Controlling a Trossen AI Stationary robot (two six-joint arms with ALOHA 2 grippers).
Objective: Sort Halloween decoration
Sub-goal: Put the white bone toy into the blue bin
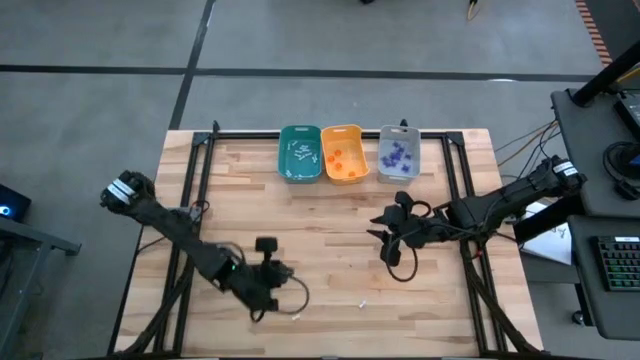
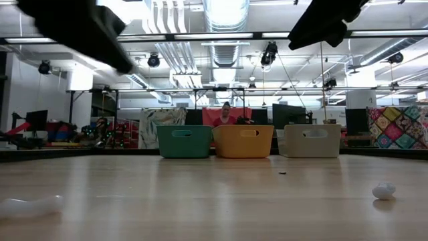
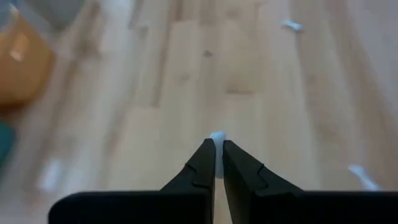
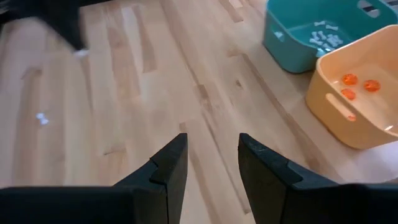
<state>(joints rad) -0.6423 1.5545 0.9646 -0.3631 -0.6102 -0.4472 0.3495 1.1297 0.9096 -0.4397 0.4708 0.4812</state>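
white bone [image 2: 30, 206] lies on the worktop [image 2: 214, 201] close in front | left gripper [image 3: 216, 149] fingers pinch a tiny white trinket [image 3: 217, 135] | right gripper [image 4: 211, 152] fingers spread, hold nothing | teal bin [image 1: 299, 154] has white bits, orange bin [image 1: 343, 153] orange ones, grey bin [image 1: 399, 153] purple ones
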